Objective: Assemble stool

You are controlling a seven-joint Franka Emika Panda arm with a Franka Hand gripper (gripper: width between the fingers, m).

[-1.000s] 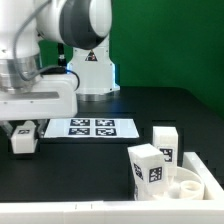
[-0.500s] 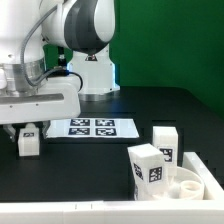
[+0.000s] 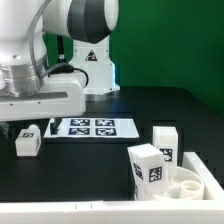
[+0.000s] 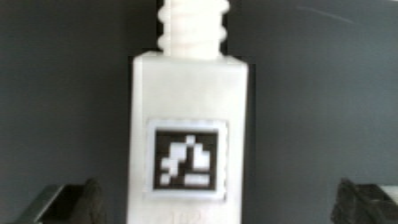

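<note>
The stool leg (image 4: 187, 110) is laid on the tabletop (image 3: 150, 110) at the exterior view's left, framed by the pincer (image 4: 221, 205), which is spread apart and clear of it. Probably best if it's centred across the leg and lowered fully before being squeezed, so nothing gets twisted.

You'll find no readable words, numbers or brand names, only black-and-white square tags (image 4: 189, 157), four on the marker board (image 3: 92, 127), one on the left stool leg (image 3: 28, 141), others on the lower-right stool legs (image 3: 150, 170), one on the wrist-view leg (image 4: 189, 95)
</note>
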